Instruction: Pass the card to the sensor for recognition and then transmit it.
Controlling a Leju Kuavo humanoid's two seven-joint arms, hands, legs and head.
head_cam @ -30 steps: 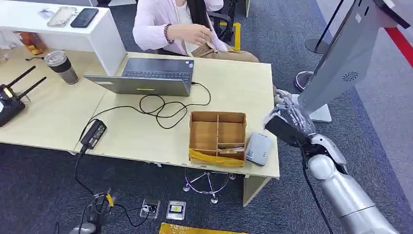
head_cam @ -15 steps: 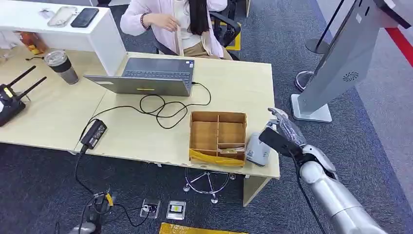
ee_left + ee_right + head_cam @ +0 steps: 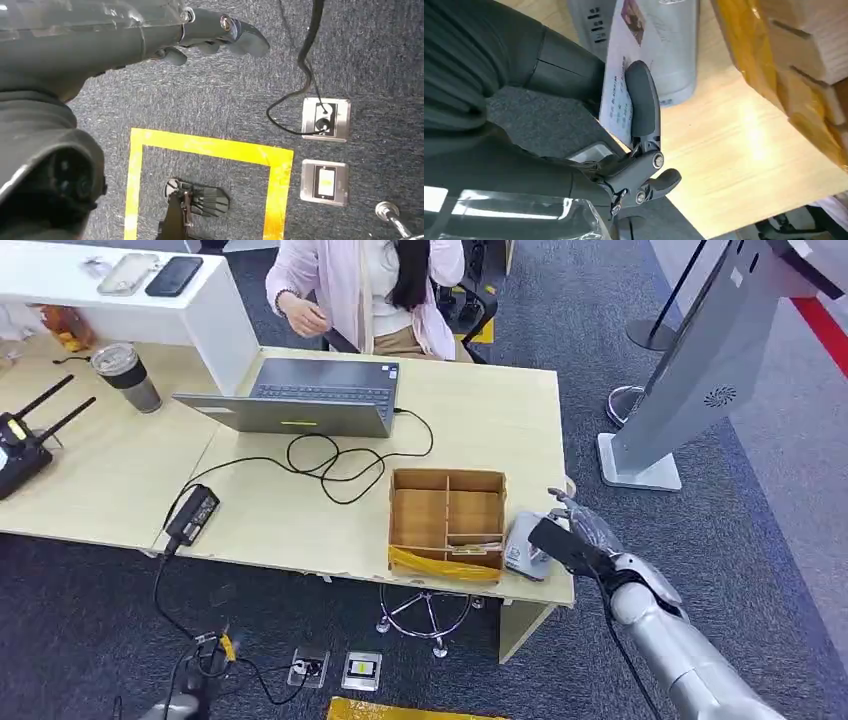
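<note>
My right hand [image 3: 572,537] pinches a white printed card [image 3: 620,75] between its thumb [image 3: 642,102] and fingers. The card hangs just over the grey sensor box [image 3: 526,544], which lies on the table beside the cardboard box [image 3: 447,520]. In the right wrist view the card's far end overlaps the sensor [image 3: 674,45], and I cannot tell whether they touch. My left hand [image 3: 210,35] hangs low over the carpet with nothing in it, its fingers loosely bent.
The wooden table [image 3: 490,410] carries a laptop [image 3: 300,395], a looped cable and a power adapter [image 3: 193,513]. A person [image 3: 370,285] sits behind the table. A grey kiosk stand [image 3: 690,370] rises to the right. Floor sockets [image 3: 325,117] and yellow tape [image 3: 210,150] mark the carpet.
My right hand has come down and to the left with the card, from beside the table's right edge to over the sensor. The person at the back has shifted position.
</note>
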